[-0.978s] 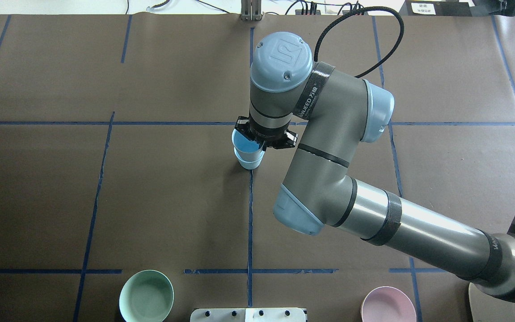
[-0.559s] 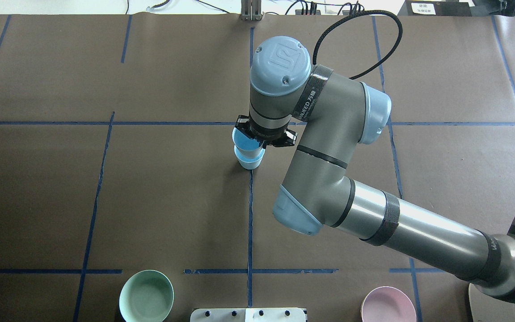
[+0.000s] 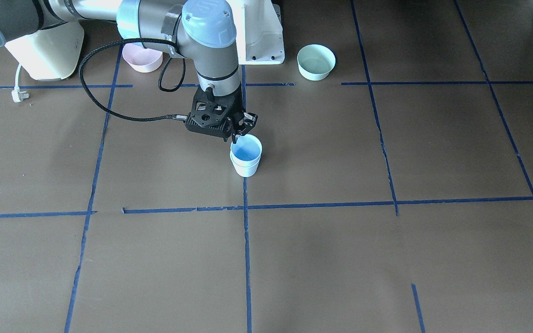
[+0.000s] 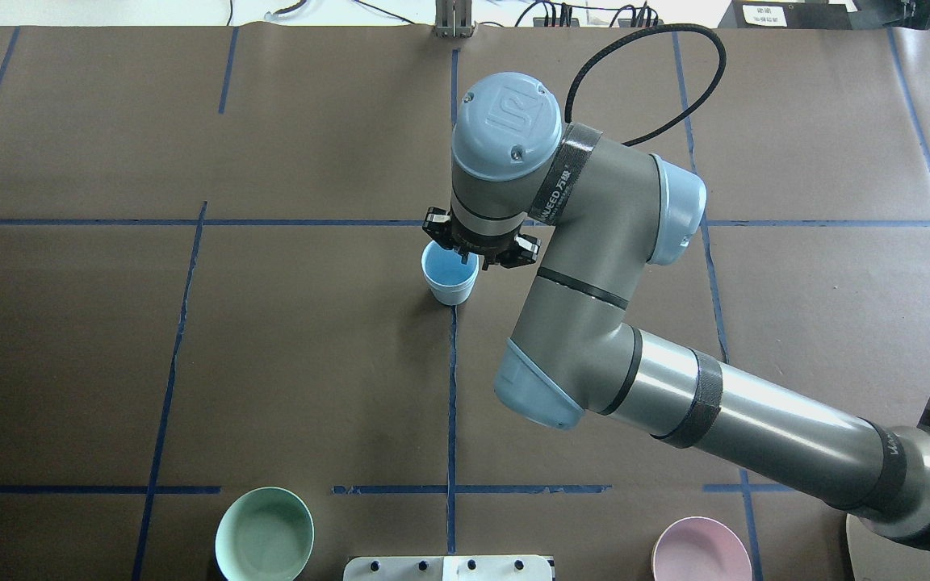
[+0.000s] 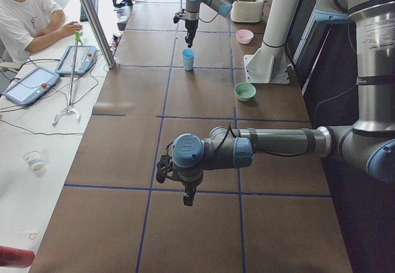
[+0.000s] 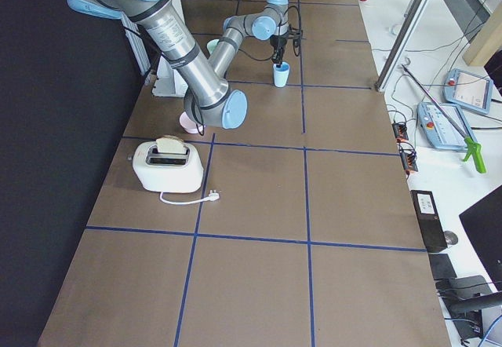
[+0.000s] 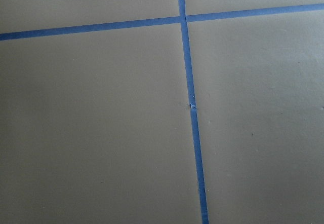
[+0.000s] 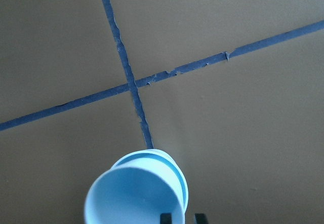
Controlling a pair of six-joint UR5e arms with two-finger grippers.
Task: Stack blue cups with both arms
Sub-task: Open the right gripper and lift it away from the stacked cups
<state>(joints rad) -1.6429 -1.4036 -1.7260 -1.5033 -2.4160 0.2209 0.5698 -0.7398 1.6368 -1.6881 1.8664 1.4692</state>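
- The blue cups [image 4: 450,277] sit nested mid-table, far from every edge. The right gripper [image 8: 182,218] has its jaws slightly apart astride their rim, so a crooked lift could snag and tip them.
- The left gripper [image 5: 187,197] hangs toward the left end; it is empty, but I cannot tell whether it is open or closed.

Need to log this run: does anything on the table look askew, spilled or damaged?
Nothing stands out. The blue cups sit nested and upright, with no spill around them. The right gripper has its fingers astride their rim. Only the blue tape is frayed in places.
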